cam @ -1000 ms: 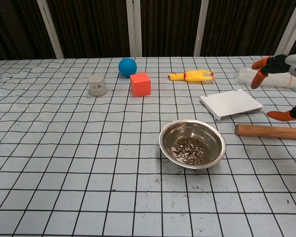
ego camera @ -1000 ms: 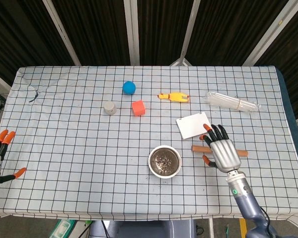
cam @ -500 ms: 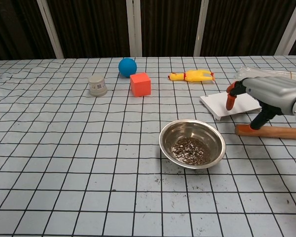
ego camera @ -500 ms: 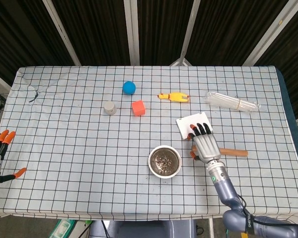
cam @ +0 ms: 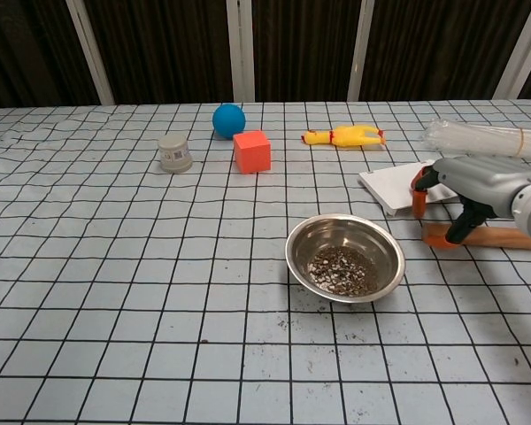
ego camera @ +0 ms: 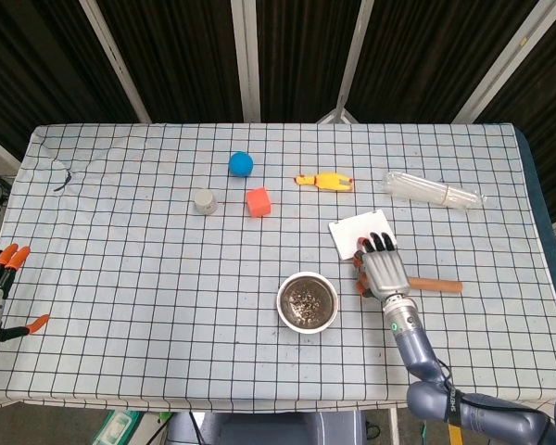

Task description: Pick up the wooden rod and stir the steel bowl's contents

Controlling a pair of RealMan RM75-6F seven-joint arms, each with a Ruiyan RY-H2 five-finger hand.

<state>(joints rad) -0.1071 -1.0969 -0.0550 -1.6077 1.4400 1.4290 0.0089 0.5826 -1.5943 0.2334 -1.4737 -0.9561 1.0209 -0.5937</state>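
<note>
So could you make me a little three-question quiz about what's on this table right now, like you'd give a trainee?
1. True or false: the wooden rod is already lifted off the table.
2. Which thing lies nearest the right hand? A) blue ball B) white card C) grey cup
3. Fill in: the steel bowl holds dark, crumbly ____ at its bottom.

Key
1. False: the rod lies flat on the cloth, with the right hand down over its left end; a firm grip cannot be told.
2. B: the card lies just beyond the fingertips.
3. Bits (small grains); what they are cannot be told.
</note>
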